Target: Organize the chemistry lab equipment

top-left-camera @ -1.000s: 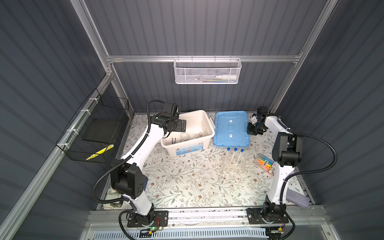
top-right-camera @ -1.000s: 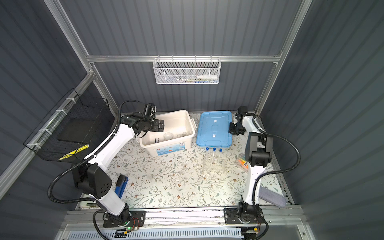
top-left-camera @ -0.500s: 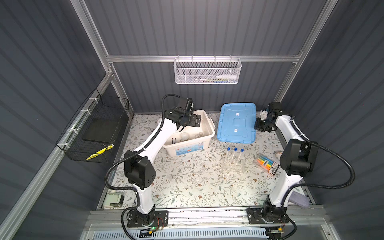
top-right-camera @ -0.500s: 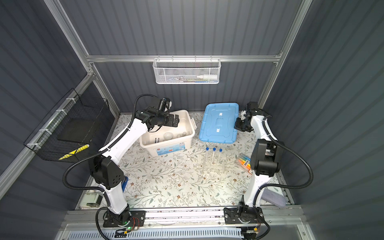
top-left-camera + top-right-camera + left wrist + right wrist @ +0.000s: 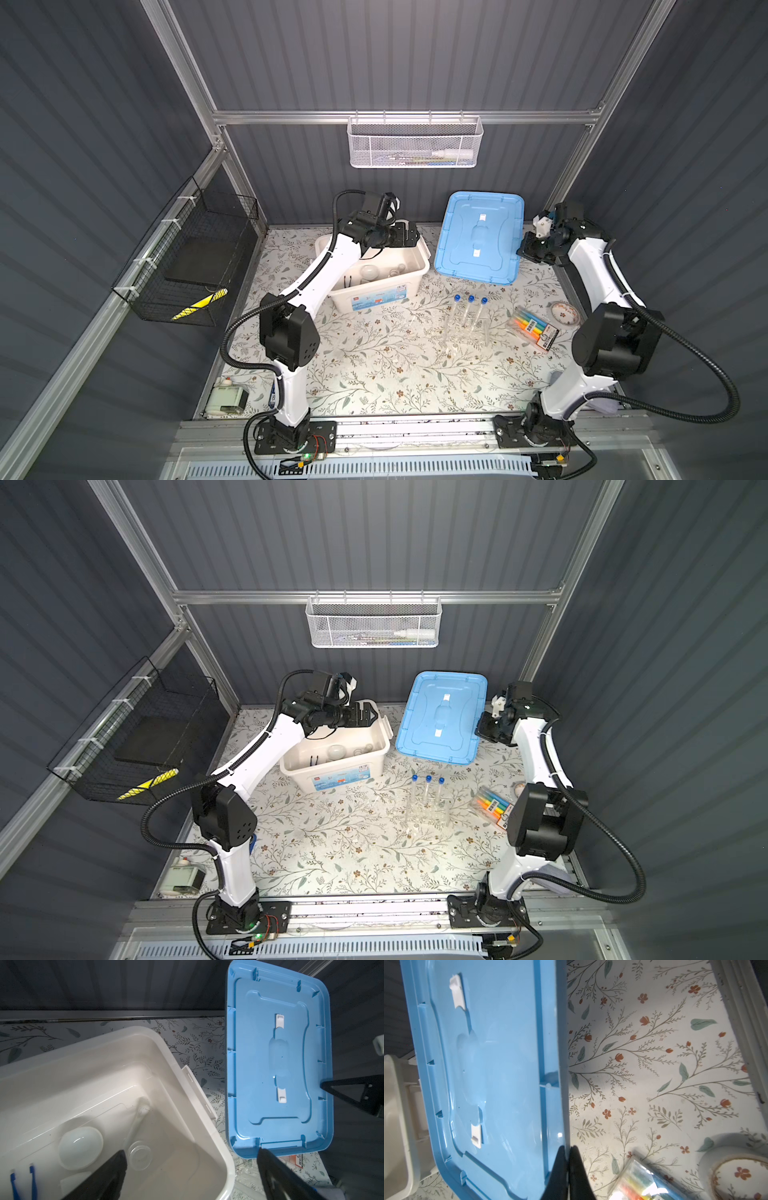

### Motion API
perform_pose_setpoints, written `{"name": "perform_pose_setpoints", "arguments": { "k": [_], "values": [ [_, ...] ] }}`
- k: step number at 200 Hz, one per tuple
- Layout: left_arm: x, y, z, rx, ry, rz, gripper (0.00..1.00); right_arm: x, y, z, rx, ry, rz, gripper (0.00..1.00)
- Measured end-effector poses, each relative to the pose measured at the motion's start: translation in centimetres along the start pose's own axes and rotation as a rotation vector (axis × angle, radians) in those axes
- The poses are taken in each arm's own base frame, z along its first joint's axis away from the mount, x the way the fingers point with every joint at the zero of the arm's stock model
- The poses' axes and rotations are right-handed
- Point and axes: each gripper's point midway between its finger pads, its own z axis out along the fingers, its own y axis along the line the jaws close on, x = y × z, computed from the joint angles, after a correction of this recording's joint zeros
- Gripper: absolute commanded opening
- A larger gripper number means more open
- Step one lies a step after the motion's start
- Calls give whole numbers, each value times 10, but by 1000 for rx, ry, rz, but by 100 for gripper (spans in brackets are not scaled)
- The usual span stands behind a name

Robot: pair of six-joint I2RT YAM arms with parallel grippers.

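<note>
The blue lid (image 5: pixel 478 237) stands tilted up at the back. My right gripper (image 5: pixel 525 249) is shut on its right rim, and the wrist view shows the closed tips (image 5: pixel 566 1159) pinching that rim. My left gripper (image 5: pixel 191 1167) hangs open over the far right corner of the white bin (image 5: pixel 422 266), holding nothing. Inside the bin lie a white dish (image 5: pixel 80 1150), a clear flask (image 5: pixel 139 1155), a white rod (image 5: pixel 141 1113) and blue tweezers (image 5: pixel 22 1182). Three blue-capped test tubes (image 5: pixel 469 311) stand in the clear rack (image 5: pixel 465 332) in front of the lid.
A pack of coloured highlighters (image 5: pixel 534 328) and a roll of tape (image 5: pixel 564 312) lie at the right, near my right arm. A white mesh basket (image 5: pixel 415 143) hangs on the back wall. A black wire basket (image 5: pixel 195 257) hangs on the left wall.
My right gripper has raised the lid from lying flat by the bin and carried it right and back. My left gripper has swung from the bin's left side to its far right corner.
</note>
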Motion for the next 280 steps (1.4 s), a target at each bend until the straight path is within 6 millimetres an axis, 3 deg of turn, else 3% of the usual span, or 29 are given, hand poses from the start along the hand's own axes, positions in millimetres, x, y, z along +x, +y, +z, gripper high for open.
{"name": "perform_pose_setpoints", "arguments": {
  "k": [62,125,168,246,280],
  "values": [
    [-3,-35,5,140,-14,-48,92,9,21,-21,-90,-9,36,0],
    [-3,-50,12,244,-18,-115,85,25,34,-30,-150,0,62,0],
    [0,-53,20,292,-26,-166,82,30,54,-32,-205,-1,52,0],
    [14,-48,34,325,-24,-237,44,38,76,-30,-262,23,38,1],
    [12,-51,24,346,-48,-247,36,40,82,-27,-281,24,29,1]
  ]
}}
